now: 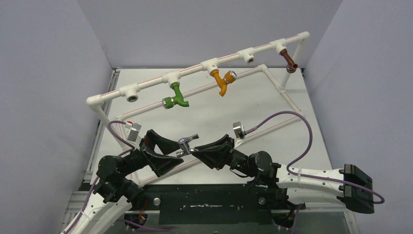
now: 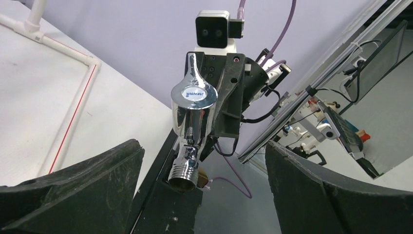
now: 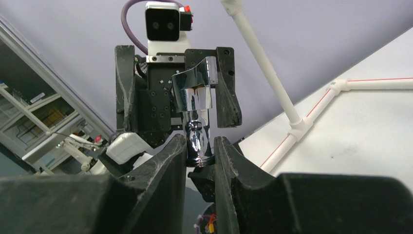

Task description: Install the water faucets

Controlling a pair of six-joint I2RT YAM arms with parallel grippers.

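Right gripper (image 3: 199, 146) is clamped tight on the faucet's (image 3: 196, 105) lower end, holding it over the near middle of the table, at 6 o'clock from the green tap (image 1: 178, 95). Left gripper (image 2: 204, 146) gapes wide, a finger on each side of the faucet, both clear of it. The pipe rack (image 1: 195, 70) runs across at 12 o'clock.

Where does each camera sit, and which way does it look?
Top external: above and behind, looking down on table, left arm, right arm.
Left wrist: on the left arm, facing the chrome faucet; own open fingers.
Right wrist: on the right arm, facing back; own fingers clamp the faucet.
Shared: wrist views face each other across the faucet.
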